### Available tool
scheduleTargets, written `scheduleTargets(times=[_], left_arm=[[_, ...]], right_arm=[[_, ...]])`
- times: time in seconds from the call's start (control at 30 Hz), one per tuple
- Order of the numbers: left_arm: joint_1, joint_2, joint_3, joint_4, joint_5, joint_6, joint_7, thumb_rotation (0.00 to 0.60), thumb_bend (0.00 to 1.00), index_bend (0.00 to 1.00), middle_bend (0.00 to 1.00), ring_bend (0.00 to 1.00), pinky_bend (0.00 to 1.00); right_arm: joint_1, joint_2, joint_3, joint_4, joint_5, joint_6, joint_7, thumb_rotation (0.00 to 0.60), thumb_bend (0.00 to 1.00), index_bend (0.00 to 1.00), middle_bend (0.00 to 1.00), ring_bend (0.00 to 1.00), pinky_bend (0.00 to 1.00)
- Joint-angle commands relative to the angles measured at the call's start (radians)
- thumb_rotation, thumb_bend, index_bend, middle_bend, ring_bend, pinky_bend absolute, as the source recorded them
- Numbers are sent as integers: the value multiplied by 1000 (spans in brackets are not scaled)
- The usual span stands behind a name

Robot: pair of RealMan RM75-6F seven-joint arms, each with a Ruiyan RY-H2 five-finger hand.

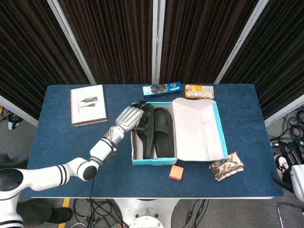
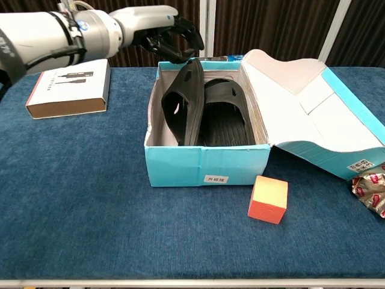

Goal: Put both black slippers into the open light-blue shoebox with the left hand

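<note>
Both black rubber slippers point(image 2: 204, 111) are lying inside your open light-blue cardboard shoebox point(image 2: 207, 165), one tilted on edge, while your left hand point(image 2: 171, 36), fingers curled and empty, is hovering above.

The left arm is extended forward and inward from the lower left, its white segmented forearm raised above the table. The left hand point(image 1: 131, 116) point(image 2: 163, 33) is held up at the end of it, with the dark fingers point(image 2: 186, 31) curled downward and nothing seen gripped between them. Of the right arm only the hand, white with dark fingers, is seen at the right edge of the head view.
</note>
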Motion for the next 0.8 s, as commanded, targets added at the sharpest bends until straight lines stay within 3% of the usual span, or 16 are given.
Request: scheduleTargets(times=[0.03,0.27,0.8], left_arm=[[-50,-35,28,37,-46,10,99,384,502,259,218,60,176],[-82,-60,51,68,-150,28,209,385,493,258,218,60,175],[-98,-92,102,101,-253,12,262,385,468,259,218,60,173]], right_arm=[[-2,-1,0,3,1,2,3,600,97,50,140,42,131],[-8,0,0,12,8,6,13,600,97,50,140,41,131],[-6,-3,0,11,6,3,12,600,97,50,140,41,131]])
